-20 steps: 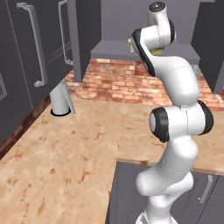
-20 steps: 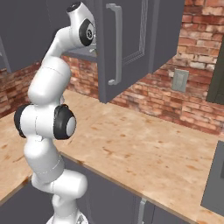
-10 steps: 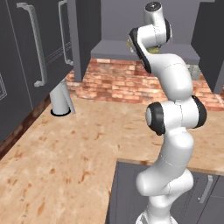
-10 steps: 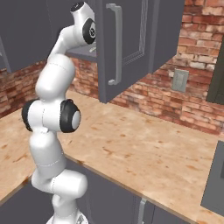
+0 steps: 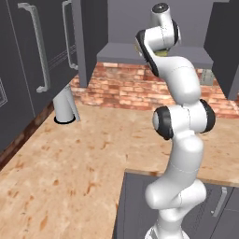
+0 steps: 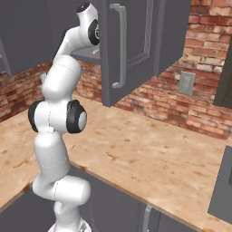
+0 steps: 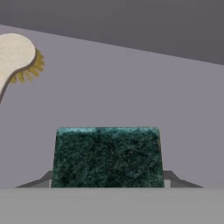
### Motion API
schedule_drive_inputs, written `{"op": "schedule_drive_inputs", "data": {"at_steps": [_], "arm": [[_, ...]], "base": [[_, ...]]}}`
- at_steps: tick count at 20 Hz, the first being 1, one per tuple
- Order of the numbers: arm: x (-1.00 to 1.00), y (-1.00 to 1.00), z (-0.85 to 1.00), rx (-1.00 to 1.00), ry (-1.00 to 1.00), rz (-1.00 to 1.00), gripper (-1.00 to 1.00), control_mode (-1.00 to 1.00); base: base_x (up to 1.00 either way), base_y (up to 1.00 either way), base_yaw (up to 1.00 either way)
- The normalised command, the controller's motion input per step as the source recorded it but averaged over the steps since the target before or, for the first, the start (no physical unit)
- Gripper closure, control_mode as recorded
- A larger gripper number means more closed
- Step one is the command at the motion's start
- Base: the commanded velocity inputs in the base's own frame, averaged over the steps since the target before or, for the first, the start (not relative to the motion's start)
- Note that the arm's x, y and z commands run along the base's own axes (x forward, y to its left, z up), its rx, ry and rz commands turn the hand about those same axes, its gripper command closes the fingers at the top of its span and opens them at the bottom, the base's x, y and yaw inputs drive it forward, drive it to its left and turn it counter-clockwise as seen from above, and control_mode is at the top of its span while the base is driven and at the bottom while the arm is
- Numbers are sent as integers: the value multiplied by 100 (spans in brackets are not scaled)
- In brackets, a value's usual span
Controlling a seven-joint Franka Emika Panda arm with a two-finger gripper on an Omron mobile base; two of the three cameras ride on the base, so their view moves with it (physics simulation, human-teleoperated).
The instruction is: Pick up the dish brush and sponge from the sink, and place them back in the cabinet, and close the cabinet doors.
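Observation:
In the hand view my gripper (image 7: 107, 183) is shut on the sponge (image 7: 107, 153), whose dark green face spans the gap between the two fingertips (image 7: 40, 182). The sponge hangs just over the grey shelf of the cabinet (image 7: 144, 96). The cream dish brush (image 7: 15, 54) lies on that shelf at the upper left, its round head and yellow bristles showing. From the base views my arm reaches up to the cabinet shelf (image 5: 126, 49) between the open cabinet doors (image 5: 91, 37) (image 6: 122, 45); the hand is tucked behind the wrist and the door. The sink is out of view.
Below the cabinet runs a speckled beige counter (image 5: 84, 154) with a brick backsplash (image 5: 126, 88). A grey tilted cylinder (image 5: 64, 106) stands on the counter at the left. Tall dark doors with bar handles (image 5: 39, 51) line the left wall. A wall outlet (image 6: 186, 84) sits on the brick.
My elbow has swung slightly left and up while the hand stays at the cabinet shelf. The grip on the sponge is the same.

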Motion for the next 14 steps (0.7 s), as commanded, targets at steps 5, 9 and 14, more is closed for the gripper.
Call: {"op": "schedule_drive_inputs", "data": {"at_steps": [5, 9, 14], "arm": [[18, -2, -13, 0, 0, 0, 100, -100], [22, -3, -12, 0, 0, 0, 100, -100], [24, -1, -8, 0, 0, 0, 100, -100]], "base": [[0, 0, 0], [0, 0, 0], [0, 0, 0]]}}
